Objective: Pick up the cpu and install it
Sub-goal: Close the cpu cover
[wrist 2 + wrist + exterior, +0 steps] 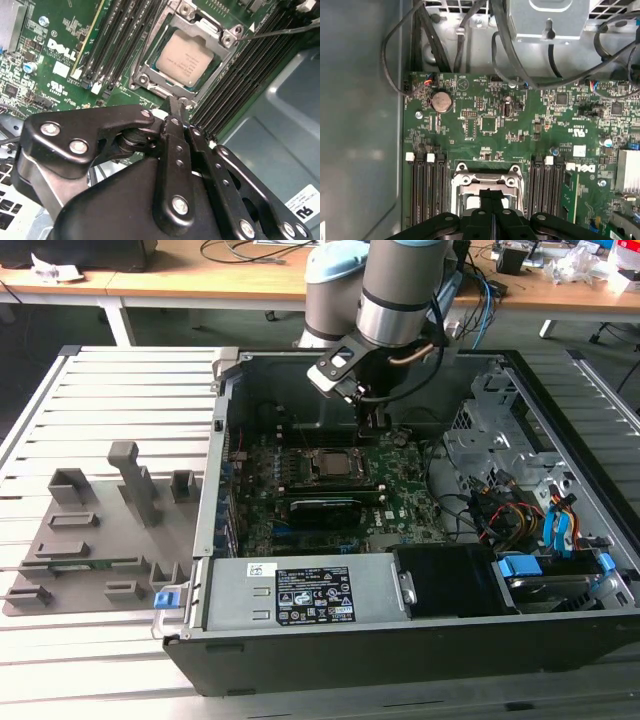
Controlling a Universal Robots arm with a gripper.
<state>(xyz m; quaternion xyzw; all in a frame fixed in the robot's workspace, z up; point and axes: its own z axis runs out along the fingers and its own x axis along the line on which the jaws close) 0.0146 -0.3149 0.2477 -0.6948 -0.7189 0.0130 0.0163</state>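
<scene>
**Cpu seated in its socket, closed gripper held at the frame's edge**

The cpu (186,59), a small flat square chip with a silvery-white metal top, is seen lying flat inside the dark square metal-framed socket (145,80) on the green motherboard (470,95). Rows of long black memory slots (115,40) are set on both sides of the socket. The board is housed in a black desktop computer case (400,655), which is laid open on a grey slatted metal table (120,380).

In the exterior view the silver-grey robot arm with pale blue joint caps (400,290) is brought in from the far side of the case. Its wrist is bent downward into the opening, so that the black linkage gripper (372,422) is pointed down at the board, just beside the socket towards the exterior view's right.

In both wrist views the two fingers are seen pressed together, with nothing held between them. Their tips are placed at the rim of the socket frame, clear of the cpu's metal top; whether the frame is touched cannot be told
</scene>
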